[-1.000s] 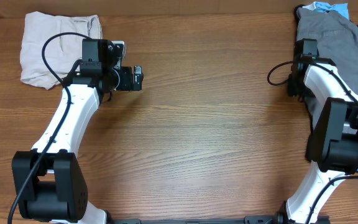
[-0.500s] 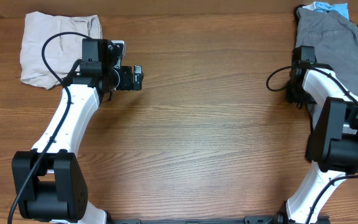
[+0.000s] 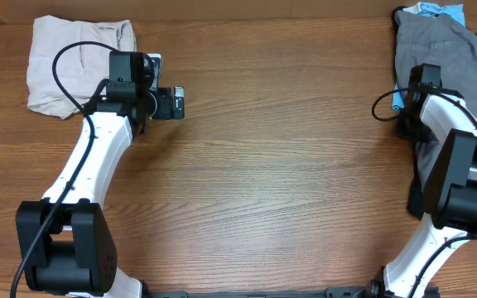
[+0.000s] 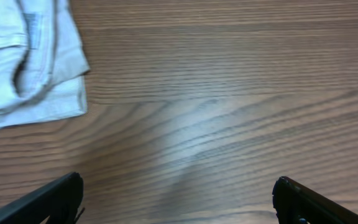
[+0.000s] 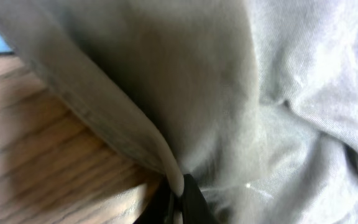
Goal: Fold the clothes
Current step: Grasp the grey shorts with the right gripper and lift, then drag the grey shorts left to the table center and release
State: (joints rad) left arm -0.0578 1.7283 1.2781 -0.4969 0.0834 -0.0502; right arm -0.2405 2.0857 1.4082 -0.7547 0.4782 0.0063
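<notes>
One piece looks done: the beige garment (image 3: 77,64) lies folded at the table's (image 3: 288,182) far-left corner. Grey shorts (image 3: 437,50), heaped at its far-right corner, await folding; right tool (image 5: 178,199) pinches their edge, left tool (image 4: 177,196) gapes wide, empty.

Overhead looks straight down; both wrist views sit close, left sharing beige clothes (image 3: 41,50).

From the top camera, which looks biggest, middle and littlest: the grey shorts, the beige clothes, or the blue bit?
1. grey shorts, though the right arm hides part
2. beige garment, nearly as big
3. light blue fabric, only a sliver peeking out
</notes>
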